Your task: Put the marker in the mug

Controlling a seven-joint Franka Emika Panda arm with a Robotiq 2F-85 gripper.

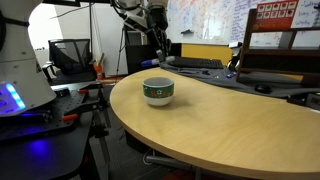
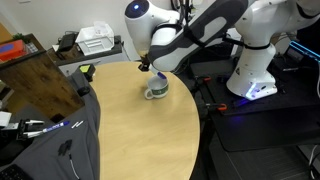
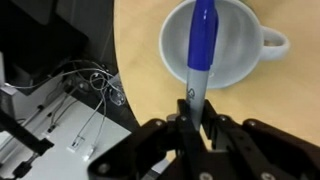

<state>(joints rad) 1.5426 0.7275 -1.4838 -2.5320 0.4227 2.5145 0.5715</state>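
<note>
A short, wide white ceramic mug [image 3: 236, 45] with a dark green band sits on a round, light wooden table [image 1: 220, 130]. Above the mug, the robot's black gripper [image 3: 193, 118] pinches one end of a blue plastic marker [image 3: 201, 40]. In the wrist view, the marker's barrel reaches across the mug's open mouth.

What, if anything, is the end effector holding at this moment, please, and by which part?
The end effector grips the blue marker by its light grey end in the wrist view; the rest of its blue barrel juts out toward the white mug.
</note>
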